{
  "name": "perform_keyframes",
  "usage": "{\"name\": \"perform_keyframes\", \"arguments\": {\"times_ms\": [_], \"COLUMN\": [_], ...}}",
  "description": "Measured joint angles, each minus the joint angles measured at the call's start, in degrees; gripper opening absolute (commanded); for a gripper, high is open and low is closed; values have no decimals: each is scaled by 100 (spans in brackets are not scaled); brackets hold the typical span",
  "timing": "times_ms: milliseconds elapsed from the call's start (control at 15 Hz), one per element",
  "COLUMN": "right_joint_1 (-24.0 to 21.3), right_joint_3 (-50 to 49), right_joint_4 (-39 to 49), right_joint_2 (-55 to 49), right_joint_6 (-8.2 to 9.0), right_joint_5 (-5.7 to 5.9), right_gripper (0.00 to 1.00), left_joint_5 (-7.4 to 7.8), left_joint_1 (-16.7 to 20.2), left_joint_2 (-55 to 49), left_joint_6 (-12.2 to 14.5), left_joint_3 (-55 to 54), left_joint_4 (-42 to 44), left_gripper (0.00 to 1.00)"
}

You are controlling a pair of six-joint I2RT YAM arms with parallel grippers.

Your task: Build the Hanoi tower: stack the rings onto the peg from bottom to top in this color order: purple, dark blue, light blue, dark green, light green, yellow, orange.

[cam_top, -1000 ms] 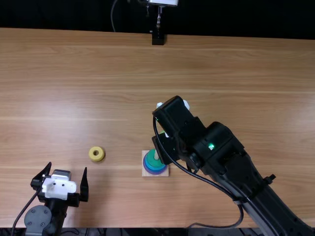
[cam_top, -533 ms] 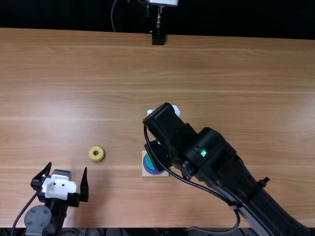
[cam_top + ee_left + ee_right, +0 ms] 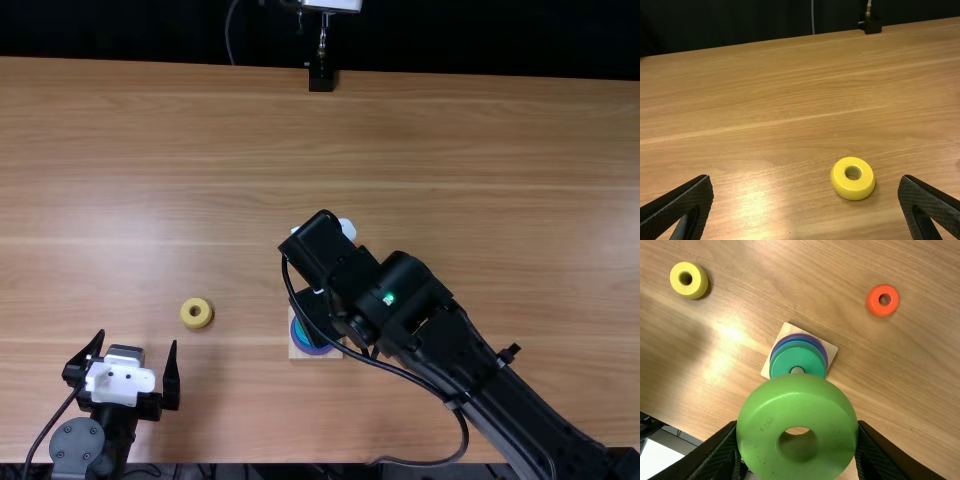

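"Where is the light green ring (image 3: 797,405), please?"
"The right gripper (image 3: 320,314) grasps it between its two fingers. In the right wrist view, the peg (image 3: 797,370) appears just beside its rim."
"And the left gripper (image 3: 138,338)?"
"It is open, by the near edge of the worktop (image 3: 450,150). The yellow ring (image 3: 852,190) lies ahead."

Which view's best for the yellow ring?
Left wrist view: the yellow ring is largest there, whole, hole and side wall visible. Right wrist view also has it whole, slightly smaller; top view, whole but small.
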Motion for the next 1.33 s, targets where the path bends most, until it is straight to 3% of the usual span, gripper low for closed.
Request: {"name": "perform_keyframes", "arguments": {"times_ms": [1133,1200,1267,1333], "right_joint_1": [-2,0,-2,-2], "right_joint_3": [-122,-122,-122,-122], "right_joint_4": [33,46,52,59], "right_joint_2": [254,254,254,254], "right_joint_6": [0,4,26,46], "right_joint_5": [0,0,0,2], "right_gripper": [0,13,54,83], "left_joint_5": [-2,0,-2,-2], "left_joint_1": [2,2,2,2], "left_joint_2": [2,0,0,2], "left_joint_6": [2,2,2,2], "left_joint_3": [-2,0,-2,-2], "left_joint_4": [0,0,-2,0], "left_gripper": [100,100,100,100]}}
